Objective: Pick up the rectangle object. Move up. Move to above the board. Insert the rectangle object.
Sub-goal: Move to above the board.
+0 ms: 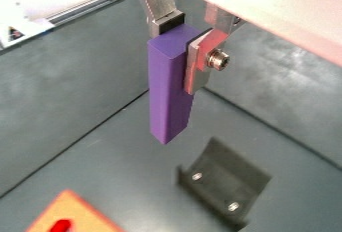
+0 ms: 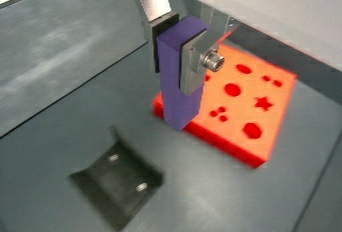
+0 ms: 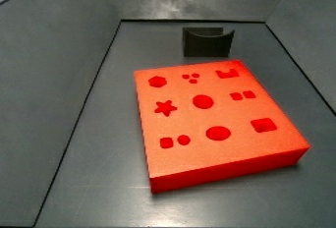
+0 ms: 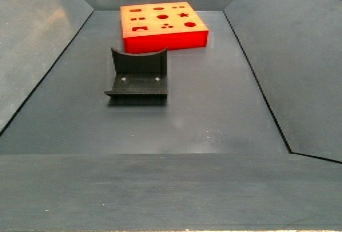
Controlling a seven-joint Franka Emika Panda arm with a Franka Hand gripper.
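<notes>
My gripper is shut on the rectangle object, a slim purple bar that hangs upright between the fingers, well above the floor. It shows in both wrist views; in a wrist view the gripper holds the bar beside the near edge of the board, a thick red-orange slab with shaped holes. A corner of the board shows in a wrist view. The board lies flat in both side views. Neither gripper nor bar shows in the side views.
The dark fixture stands on the grey floor near the board, seen in both wrist views and both side views. Sloped grey walls ring the floor.
</notes>
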